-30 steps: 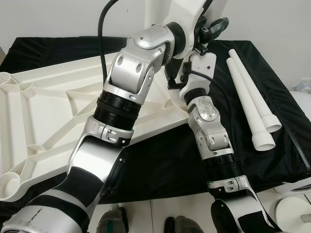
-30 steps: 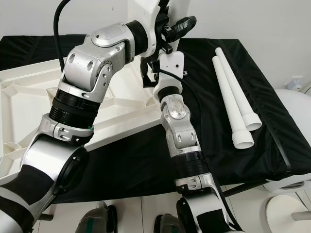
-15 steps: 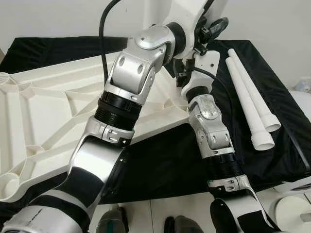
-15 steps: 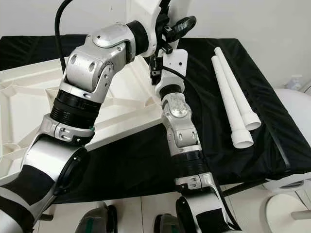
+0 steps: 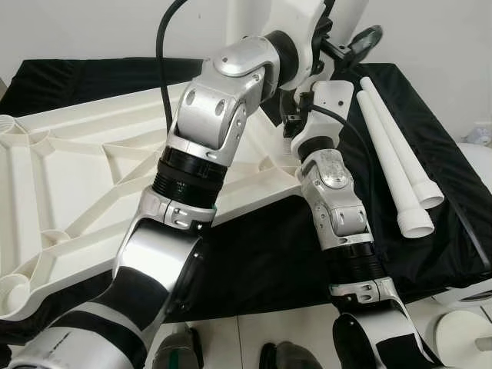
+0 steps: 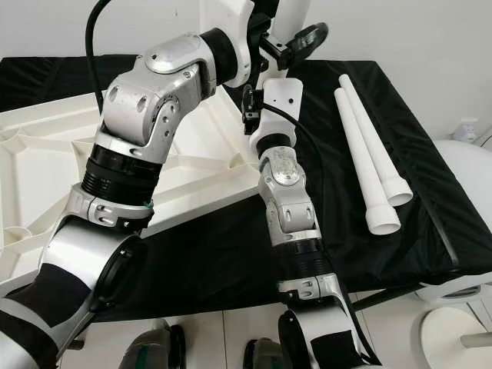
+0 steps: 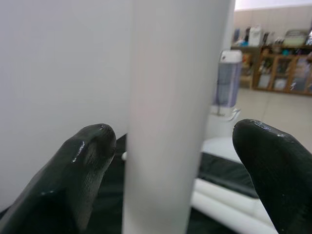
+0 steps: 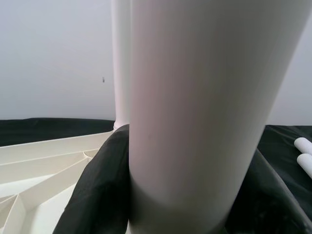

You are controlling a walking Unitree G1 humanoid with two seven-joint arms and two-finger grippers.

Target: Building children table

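The big white ribbed plastic tabletop point(image 5: 84, 177) lies underside-up on the black cloth-covered table point(image 5: 430, 115). At its far right corner a white plastic tube leg point(image 8: 195, 112) stands upright. Right gripper point(image 8: 161, 204) is pinching another, nearer leg tight. Left gripper point(image 7: 180, 165) has its fingers spread around the leg. Two more white tube legs point(image 5: 396, 154) lie right of the tabletop.

Both silver arms reach up and forward, elbows bent, wrists close together; the left gripper point(image 7: 173, 161) holds its 2 black fingers point(image 7: 73, 175) spread apart; the right gripper point(image 8: 187, 195) has its fingers point(image 8: 97, 195) pressed tight around what it grips.
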